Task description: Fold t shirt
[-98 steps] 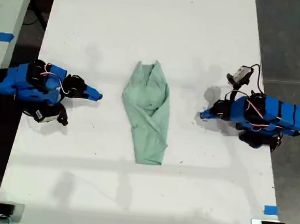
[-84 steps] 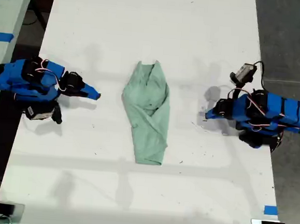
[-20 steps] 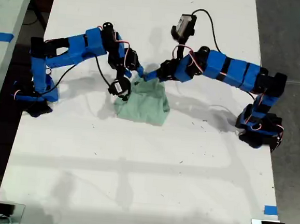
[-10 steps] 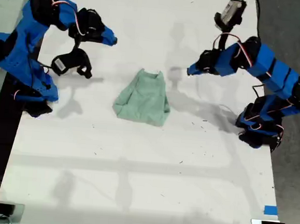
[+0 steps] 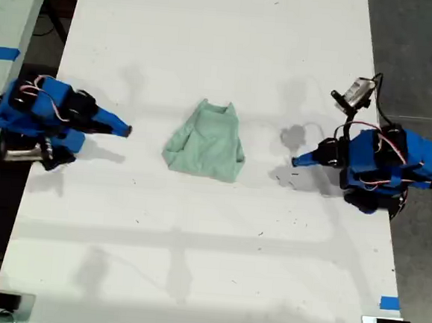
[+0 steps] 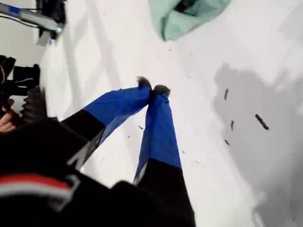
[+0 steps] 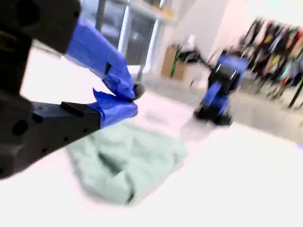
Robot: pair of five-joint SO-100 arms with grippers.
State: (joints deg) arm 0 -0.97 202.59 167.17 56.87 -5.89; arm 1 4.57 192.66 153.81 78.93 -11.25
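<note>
Both arms are held up above the table (image 5: 193, 264), one at each side, with the t shirt (image 5: 206, 142) between them and apart from both. The t shirt sits bundled near the table's middle. Its narrow end points to the exterior view's top and its wider end to the bottom; it is nearly as wide as long, so the long axis is faint.

Our first gripper (image 5: 294, 162) is at the exterior view's right, its arm tucked up over its base and its tip aimed at the t shirt. Its jaws are together on nothing. Our second gripper (image 5: 126, 130) is at the exterior view's left, stretched level toward the t shirt, with its jaws likewise together and empty.
</note>
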